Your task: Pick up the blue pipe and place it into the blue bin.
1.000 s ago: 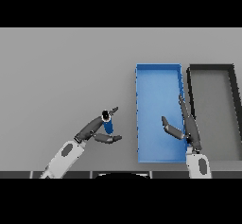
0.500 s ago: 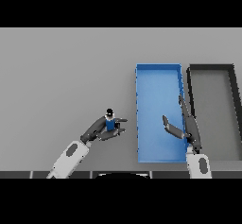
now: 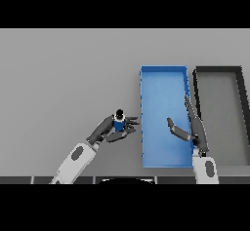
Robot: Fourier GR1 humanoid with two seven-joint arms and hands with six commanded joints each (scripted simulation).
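The blue pipe [image 3: 118, 123], a short blue piece with a black end, is held in my left hand [image 3: 110, 129], whose fingers curl round it. That hand is just left of the blue bin [image 3: 163, 79], near the bin's lower left part. The bin is a long rectangular tray with nothing in it. My right hand [image 3: 192, 127] hangs over the bin's right side with straight fingers and the thumb spread, holding nothing.
A dark grey bin [image 3: 218, 71] of similar size stands right beside the blue bin, at the table's right. The grey table [image 3: 68, 79] stretches away to the left and back.
My left hand has carried the blue pipe to the right, closer to the blue bin's left wall. The right hand has stayed in place.
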